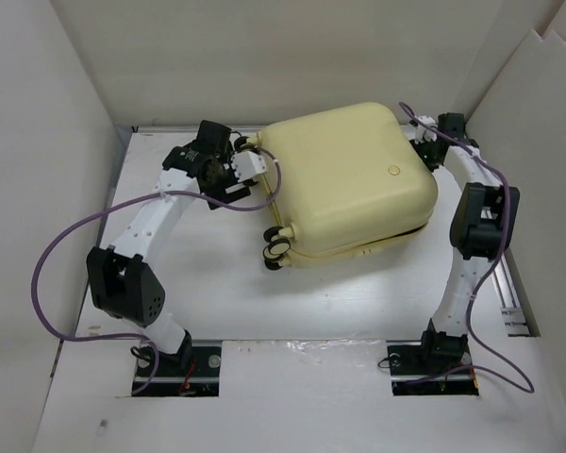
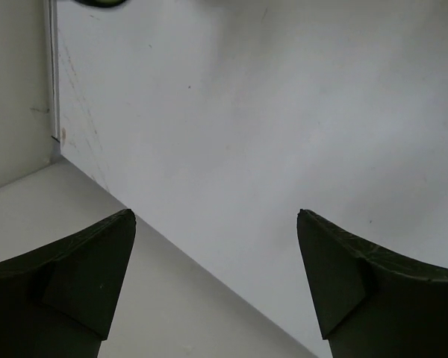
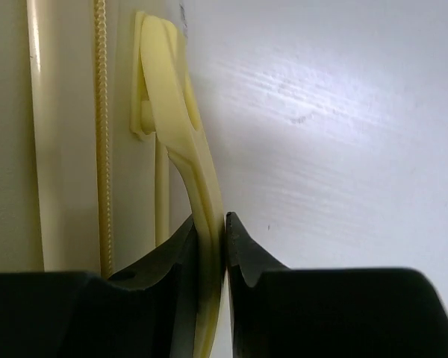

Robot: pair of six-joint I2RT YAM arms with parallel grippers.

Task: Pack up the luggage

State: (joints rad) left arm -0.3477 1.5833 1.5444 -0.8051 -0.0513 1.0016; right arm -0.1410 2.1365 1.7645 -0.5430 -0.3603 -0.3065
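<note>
Right wrist showed your right gripper [image 3: 210, 221] pinched on a thin yellow tab [image 3: 172, 123] of the luggage [image 1: 344, 184]; your left gripper [image 2: 215, 218] stood wide, empty. The luggage lay flat on the table's [image 1: 217, 288] far half, its shell likely stiff, bulky and slick, so grip tabs or edges.

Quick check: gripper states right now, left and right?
Left gripper: open, holding nothing.
Right gripper: shut on the handle of the luggage.
</note>
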